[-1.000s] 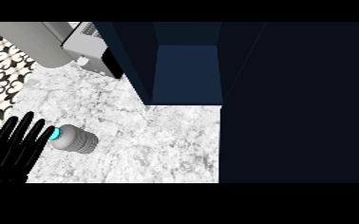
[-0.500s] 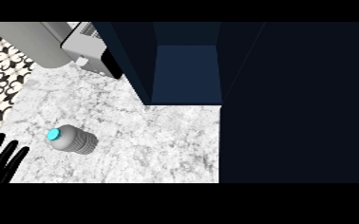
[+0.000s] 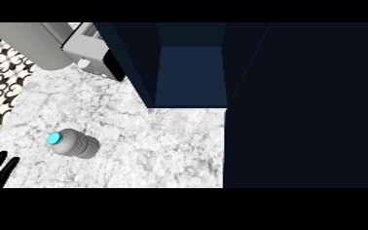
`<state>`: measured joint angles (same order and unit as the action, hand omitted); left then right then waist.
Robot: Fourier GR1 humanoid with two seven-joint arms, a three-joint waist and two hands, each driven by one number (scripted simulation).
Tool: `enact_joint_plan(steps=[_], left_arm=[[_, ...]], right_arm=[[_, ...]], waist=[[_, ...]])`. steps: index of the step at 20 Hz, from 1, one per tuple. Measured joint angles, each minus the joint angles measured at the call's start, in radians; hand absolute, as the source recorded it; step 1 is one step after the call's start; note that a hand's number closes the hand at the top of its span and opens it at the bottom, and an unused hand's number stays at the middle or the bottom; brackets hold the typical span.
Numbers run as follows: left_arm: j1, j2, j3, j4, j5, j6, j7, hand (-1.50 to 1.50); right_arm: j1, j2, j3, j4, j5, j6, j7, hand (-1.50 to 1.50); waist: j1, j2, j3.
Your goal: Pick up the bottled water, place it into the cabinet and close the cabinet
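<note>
The bottled water (image 3: 73, 143) is a grey ribbed bottle with a turquoise cap, standing on the marble counter (image 3: 158, 141) at the lower left. Only fingertips of my left hand (image 3: 7, 167) show at the left edge, straight, just below and left of the bottle and apart from it. The dark blue cabinet (image 3: 190, 75) stands open at the top centre, its blue inside showing. Its door (image 3: 295, 107) fills the right side. My right hand is out of view.
A grey appliance (image 3: 90, 51) with a black front sits at the upper left, next to the cabinet's left wall. A patterned black-and-white floor strip (image 3: 13, 78) shows beyond the counter's left edge.
My left hand has drawn back toward the lower left edge, away from the bottle, until only fingertips show. The bottle now looks as upright as 1.0 s ago.
</note>
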<state>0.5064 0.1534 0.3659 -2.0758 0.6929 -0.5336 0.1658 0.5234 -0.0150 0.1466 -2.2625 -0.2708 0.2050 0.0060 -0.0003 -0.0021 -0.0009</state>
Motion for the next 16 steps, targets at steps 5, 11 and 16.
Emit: enact_joint_plan(steps=[5,11,16], left_arm=[[-0.047,0.004,0.061,0.095,-0.011,-0.03,-0.028,-1.5],[-0.144,0.018,0.105,0.237,-0.087,-0.044,-0.074,-1.5],[-0.212,0.025,0.125,0.369,-0.196,-0.087,-0.167,-1.5]], right_arm=[[0.014,0.003,0.013,-0.022,0.01,-0.003,0.001,-1.5],[0.078,0.001,0.034,0.007,0.036,0.038,-0.081,-1.5],[0.089,0.003,0.046,0.039,0.055,0.053,-0.128,-1.5]], waist=[[-0.001,0.0,0.0],[-0.006,0.001,0.0],[-0.005,0.001,0.001]])
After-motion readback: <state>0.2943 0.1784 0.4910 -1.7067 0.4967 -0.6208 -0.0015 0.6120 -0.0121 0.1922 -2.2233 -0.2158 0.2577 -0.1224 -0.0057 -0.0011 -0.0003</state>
